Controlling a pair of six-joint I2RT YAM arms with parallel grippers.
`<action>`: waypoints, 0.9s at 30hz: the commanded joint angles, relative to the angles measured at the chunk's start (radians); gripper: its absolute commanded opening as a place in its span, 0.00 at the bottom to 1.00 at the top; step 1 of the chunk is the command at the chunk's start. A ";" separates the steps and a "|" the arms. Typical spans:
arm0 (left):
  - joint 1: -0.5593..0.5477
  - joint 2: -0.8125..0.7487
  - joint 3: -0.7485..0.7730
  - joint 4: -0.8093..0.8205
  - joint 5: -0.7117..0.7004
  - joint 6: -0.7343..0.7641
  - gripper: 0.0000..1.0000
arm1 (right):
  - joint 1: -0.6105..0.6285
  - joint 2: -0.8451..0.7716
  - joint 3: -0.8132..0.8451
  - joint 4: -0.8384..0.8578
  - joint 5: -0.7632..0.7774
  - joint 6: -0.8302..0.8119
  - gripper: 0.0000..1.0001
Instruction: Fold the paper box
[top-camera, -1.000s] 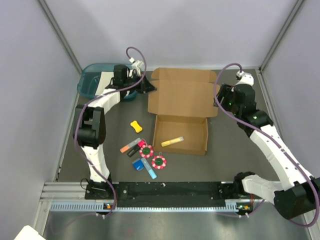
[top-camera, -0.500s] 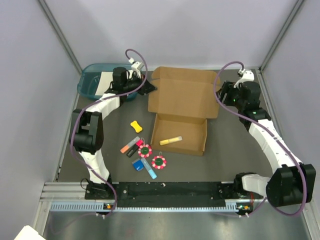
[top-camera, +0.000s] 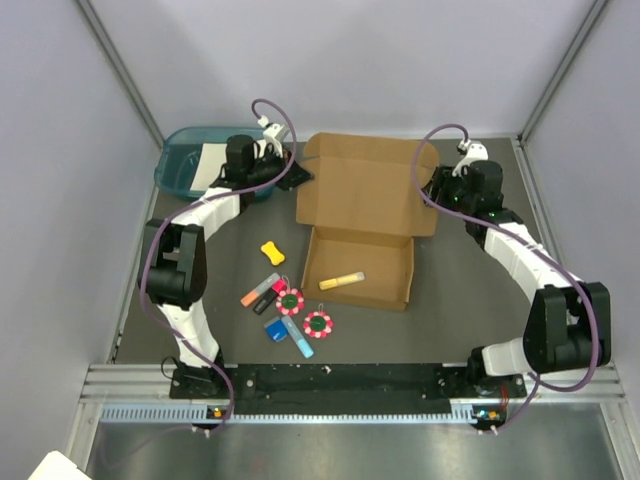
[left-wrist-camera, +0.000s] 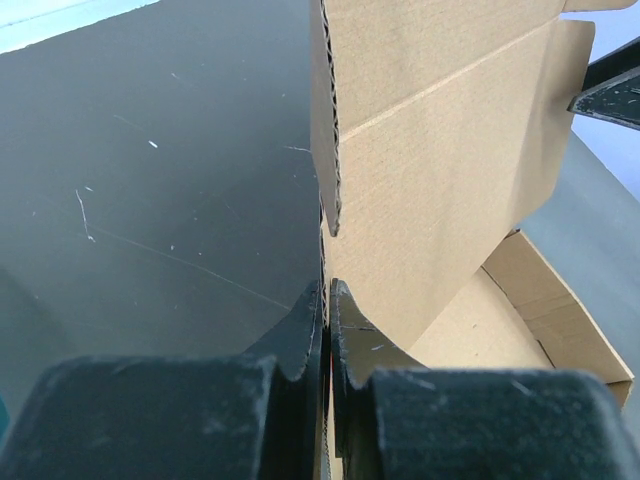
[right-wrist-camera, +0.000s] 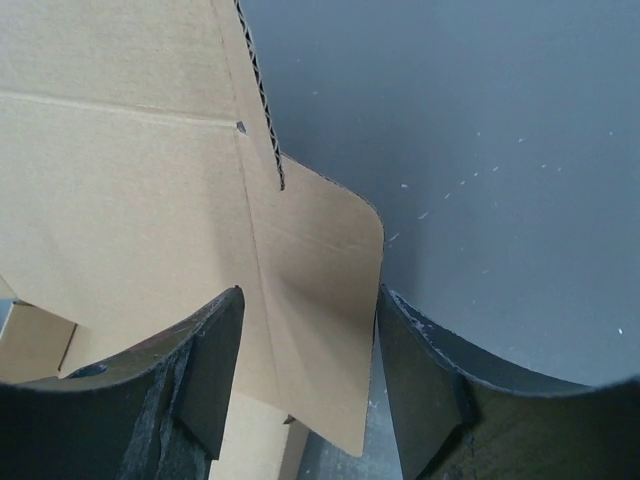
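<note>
2 ends of paper box (top-camera: 365, 195) lid: we see left gripper (left-wrist-camera: 326, 300) pinching left, right gripper (right-wrist-camera: 310, 310) spread astride right.

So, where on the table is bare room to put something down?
Bare: between the cardboard box and the right arm; also the strip between the box and the front rail. Crowded: the small items left of the box, beside the left arm.

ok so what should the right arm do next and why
Probably close the right jaws: they stand open astride the side flap of the paper box, not gripping it, while the left jaws are shut on the opposite edge.
</note>
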 joint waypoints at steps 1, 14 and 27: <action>-0.001 -0.055 -0.014 0.029 -0.020 0.049 0.00 | -0.013 0.026 0.079 0.029 -0.021 -0.037 0.54; -0.001 -0.067 -0.025 0.036 -0.026 0.059 0.00 | -0.015 0.090 0.182 -0.055 -0.069 -0.084 0.44; -0.002 -0.081 -0.035 0.049 -0.041 0.067 0.00 | -0.012 0.147 0.223 -0.133 -0.162 -0.094 0.33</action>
